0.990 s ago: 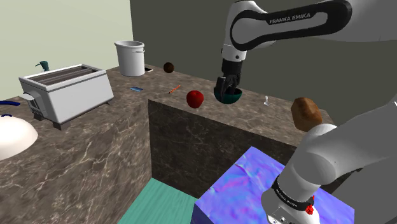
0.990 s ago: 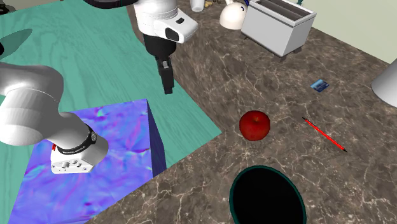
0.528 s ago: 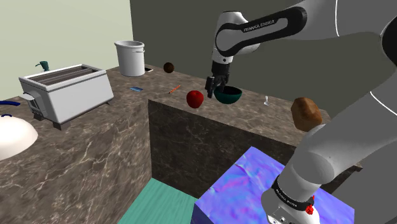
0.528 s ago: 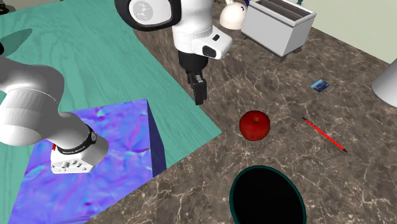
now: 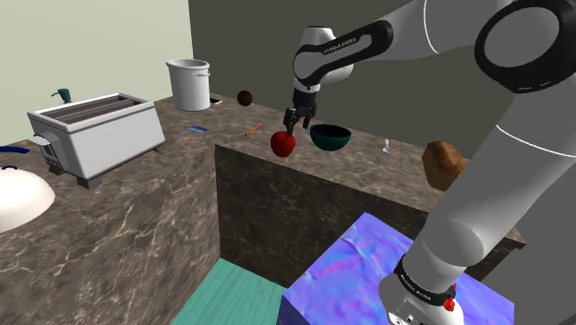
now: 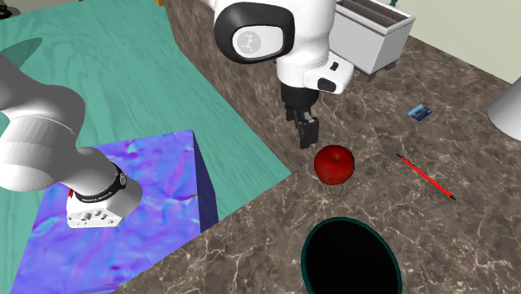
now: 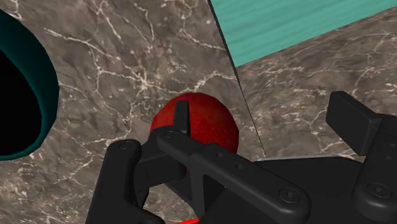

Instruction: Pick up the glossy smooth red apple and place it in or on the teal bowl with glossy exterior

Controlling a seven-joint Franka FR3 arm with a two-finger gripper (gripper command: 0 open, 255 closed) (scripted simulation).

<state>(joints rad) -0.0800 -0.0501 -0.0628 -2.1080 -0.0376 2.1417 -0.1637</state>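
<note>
The red glossy apple [image 5: 283, 143] rests near the edge of the dark marble counter [image 5: 166, 212]. The teal bowl [image 5: 330, 138] stands just to its right in the shoulder view. My black gripper [image 5: 294, 120] hangs just above the apple, slightly on the bowl's side, and is open with nothing in it. In the second exterior view the gripper [image 6: 307, 134] is at the apple's [image 6: 334, 164] upper left, and the bowl [image 6: 351, 259] lies nearer the camera. In the wrist view one fingertip [image 7: 182, 118] overlaps the apple [image 7: 210, 124]. The gripper [image 7: 264, 118] stands off to one side, away from the bowl rim [image 7: 49, 89].
A red pencil [image 6: 426, 177] and a blue card [image 6: 420, 111] lie beyond the apple. A grey toaster-like box [image 5: 97, 129], a white pot [image 5: 189, 83], a brown ball [image 5: 245, 97], a brown lump [image 5: 444, 162] and a small glass [image 5: 386, 144] share the counter. The counter drops to teal floor [image 6: 100, 75].
The arm has swung the gripper from over the floor in front of the bowl to the shoulder view's left, bringing it down close above the apple. Apple and bowl have not moved.
</note>
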